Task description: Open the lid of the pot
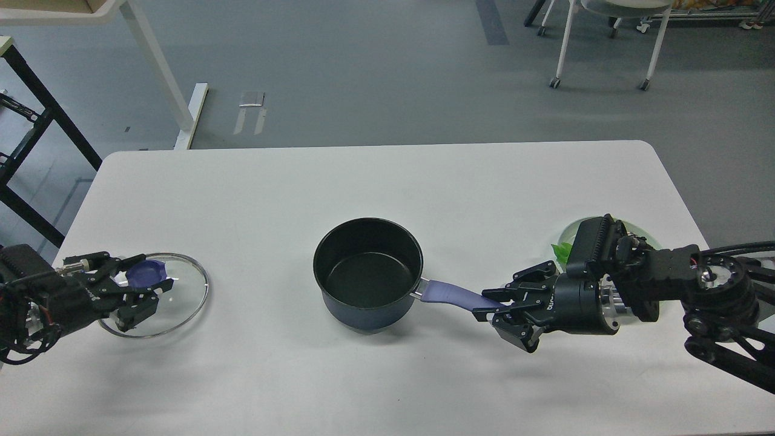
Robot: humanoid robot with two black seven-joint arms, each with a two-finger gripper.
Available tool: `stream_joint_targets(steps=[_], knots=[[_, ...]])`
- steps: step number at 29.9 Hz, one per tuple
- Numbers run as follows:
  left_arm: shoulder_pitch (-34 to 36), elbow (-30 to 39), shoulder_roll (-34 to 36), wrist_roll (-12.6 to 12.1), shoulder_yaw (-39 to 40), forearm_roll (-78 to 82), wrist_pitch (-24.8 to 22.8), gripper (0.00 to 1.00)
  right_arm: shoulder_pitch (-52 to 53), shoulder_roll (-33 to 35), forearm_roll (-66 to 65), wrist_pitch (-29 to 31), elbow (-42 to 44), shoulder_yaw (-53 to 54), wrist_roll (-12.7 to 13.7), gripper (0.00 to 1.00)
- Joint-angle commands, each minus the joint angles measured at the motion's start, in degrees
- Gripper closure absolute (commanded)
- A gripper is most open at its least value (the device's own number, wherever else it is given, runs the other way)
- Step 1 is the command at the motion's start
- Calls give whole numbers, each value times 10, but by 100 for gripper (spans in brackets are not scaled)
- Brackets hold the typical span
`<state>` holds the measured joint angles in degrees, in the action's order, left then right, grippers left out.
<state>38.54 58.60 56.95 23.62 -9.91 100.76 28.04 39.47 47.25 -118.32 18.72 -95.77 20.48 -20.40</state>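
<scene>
The dark blue pot (368, 275) stands open at the table's middle, its black inside empty, its purple handle (447, 295) pointing right. My right gripper (495, 306) is shut on the end of that handle. The round glass lid (175, 297) with a purple knob (146, 274) is at the table's left front, low over or on the table, well apart from the pot. My left gripper (138, 286) is closed around the knob.
A clear bowl with something green (567, 247) sits on the white table (387, 181) behind my right wrist. Beyond the table's far edge are a white desk leg, a black frame on the left and a wheeled chair.
</scene>
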Motion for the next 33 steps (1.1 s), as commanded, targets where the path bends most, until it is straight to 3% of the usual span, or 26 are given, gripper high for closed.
stream_joint_targets(steps=[1, 3, 5, 7, 9, 12, 20, 22, 29, 33], knots=[[-4, -16, -13, 1, 0, 0, 0, 52, 0, 1, 0, 0, 0, 0, 0, 76], [-4, -16, -14, -1, -1, -1, 0, 39, -1, 1, 0, 0, 0, 0, 0, 76], [-4, -16, -15, -1, 0, -2, 0, 19, -1, 0, 0, -1, 0, 0, 0, 74], [-3, -15, -14, 1, 0, -13, 0, 13, -2, 0, 0, -1, 0, 0, 0, 68], [-2, -9, -10, 12, 0, -28, 0, 11, -2, -1, 1, -1, -2, 2, 0, 59], [5, -9, -5, 44, 1, -42, 0, 8, -1, -1, 1, -1, -1, 3, -1, 34], [79, -10, -4, 44, 8, -232, 0, 1, 2, -1, 11, -2, -2, 7, -6, 15], [104, -11, -8, 44, 8, -296, 0, 1, 6, -1, 23, -3, -2, 18, -6, 5], [193, -15, -16, 44, 10, -583, -90, 1, 10, -1, 166, -3, 7, 136, -6, 2], [217, -17, -56, 44, 26, -755, -105, 1, 9, -1, 304, -4, 40, 232, -3, 1]])
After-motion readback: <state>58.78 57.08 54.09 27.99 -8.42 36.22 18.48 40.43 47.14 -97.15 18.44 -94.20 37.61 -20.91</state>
